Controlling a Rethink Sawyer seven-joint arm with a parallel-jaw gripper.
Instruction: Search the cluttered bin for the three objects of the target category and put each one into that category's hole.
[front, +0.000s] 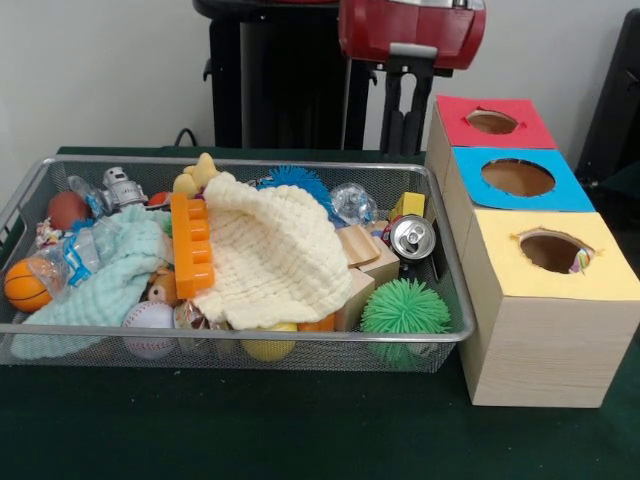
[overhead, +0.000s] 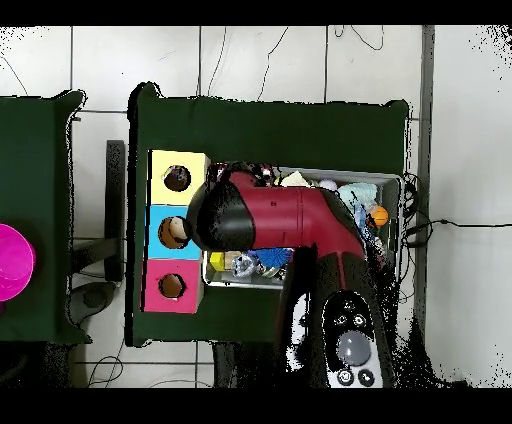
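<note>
The wire mesh bin (front: 235, 345) lies long side left-right on the green tabletop (front: 250, 430), packed to its rim. Just beside its right end stands the yellow-topped hole (front: 553, 250), a printed piece (front: 581, 261) peeking inside. The pincer (front: 404, 120) hangs behind the bin; it is closed.

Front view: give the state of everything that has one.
wire bin: full of clutter.
cream cloth: crumpled, draped over toys.
mint cloth: crumpled.
can: lying on its side.
yellow hole: printed piece showing inside.
blue hole: nothing visible inside.
red hole: nothing visible inside.
pincer: raised behind the bin; closed.
</note>
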